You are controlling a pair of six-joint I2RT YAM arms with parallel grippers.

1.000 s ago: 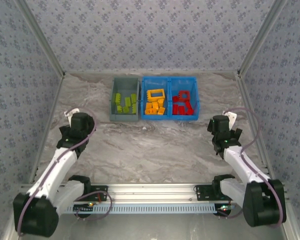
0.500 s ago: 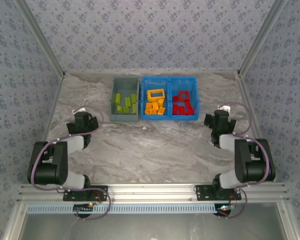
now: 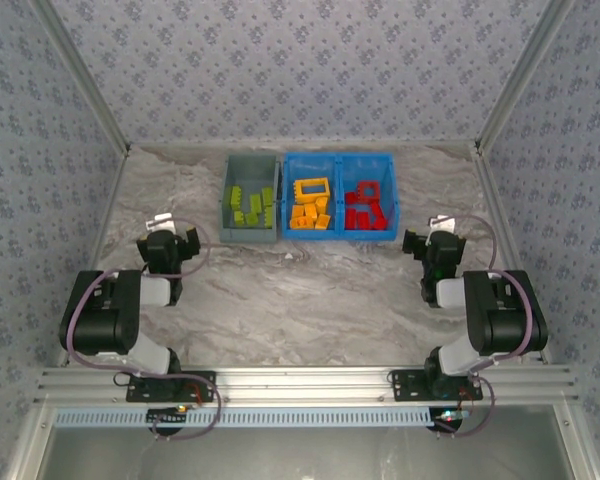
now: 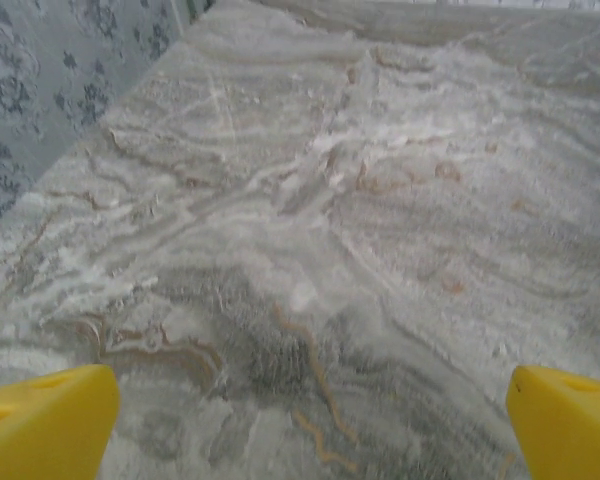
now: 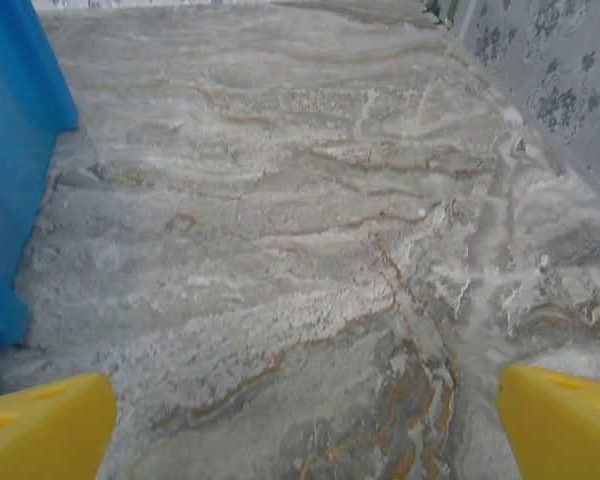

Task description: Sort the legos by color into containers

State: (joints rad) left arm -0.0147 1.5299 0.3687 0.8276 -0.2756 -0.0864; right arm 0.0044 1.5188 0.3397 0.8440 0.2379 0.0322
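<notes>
Lowered toward the table since the earlier frame, the left gripper [image 3: 170, 243] hangs wide and empty over bare table [image 3: 300, 300], seemingly parked. Upper centre, green legos [image 3: 250, 204] sit in the grey bin [image 3: 248, 236]; orange and red sit in the blue tray [image 3: 338, 157]. Likewise the right gripper [image 3: 435, 245] has come down, wide, empty; open marble lies between.

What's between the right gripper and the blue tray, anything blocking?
Nothing visible. Bare table lies between the right gripper and the blue tray. In the right wrist view the tray's wall sits at the left edge with open marble beside it. The jaws are wide open and empty.
</notes>
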